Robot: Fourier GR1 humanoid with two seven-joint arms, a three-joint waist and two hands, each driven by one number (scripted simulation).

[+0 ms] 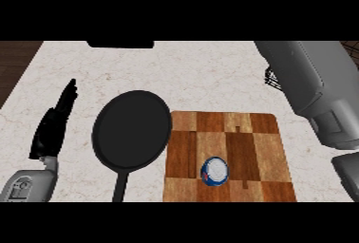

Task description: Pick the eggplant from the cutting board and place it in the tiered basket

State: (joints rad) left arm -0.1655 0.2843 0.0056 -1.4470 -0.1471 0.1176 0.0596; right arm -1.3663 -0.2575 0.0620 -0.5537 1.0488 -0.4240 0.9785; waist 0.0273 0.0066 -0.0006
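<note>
A wooden cutting board (238,128) lies at the centre right of the counter. The only thing on it is a small round blue, white and red object (215,171) near its front. No eggplant shows anywhere. My right forearm (316,85) is raised and fills the right side, running up toward the far right corner; its hand is out of sight. Behind that arm, a bit of black wire from the tiered basket (270,79) peeks out. At the left edge my left hand (51,128) rests open with its fingers pointing up.
A black frying pan (132,129) lies left of the board, its handle pointing toward me. A dark object (120,44) sits at the counter's back edge. Wooden floor shows beyond the counter's left edge.
</note>
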